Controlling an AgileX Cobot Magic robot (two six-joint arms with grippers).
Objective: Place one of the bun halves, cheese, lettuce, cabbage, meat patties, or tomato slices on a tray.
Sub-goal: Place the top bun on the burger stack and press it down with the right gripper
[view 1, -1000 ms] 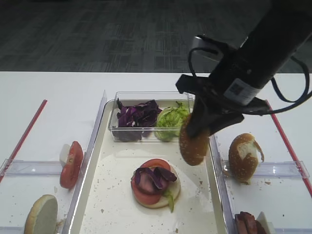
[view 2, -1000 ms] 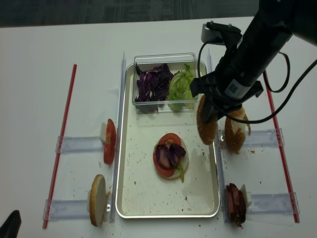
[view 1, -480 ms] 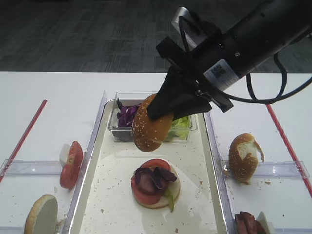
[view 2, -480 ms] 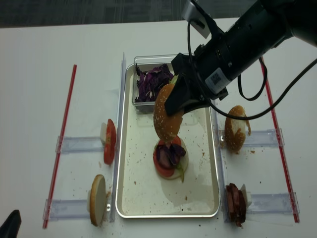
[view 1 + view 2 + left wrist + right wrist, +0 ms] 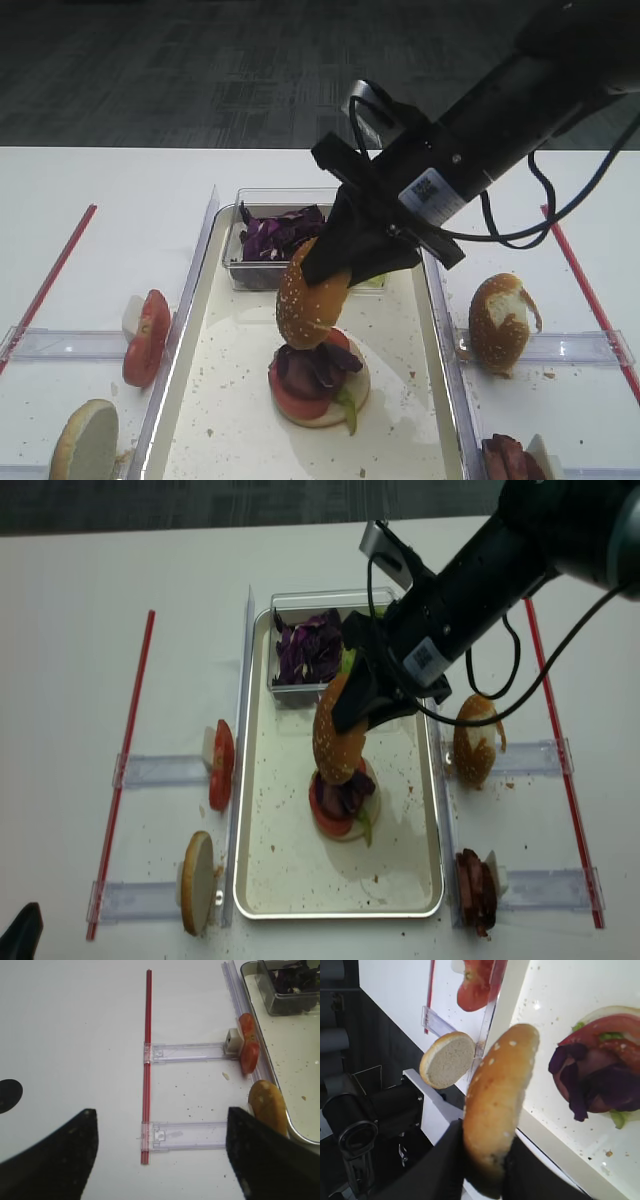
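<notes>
golden-brown bun top hangs edge-on, pinched in the right hand above the tray.

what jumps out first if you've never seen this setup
The big black right gripper reaches in from the upper right, shut on a sesame bun top held on edge just above a half-built burger in the middle of the cream tray. Behind it, at the tray's far end, a clear tub holds purple cabbage.
</notes>
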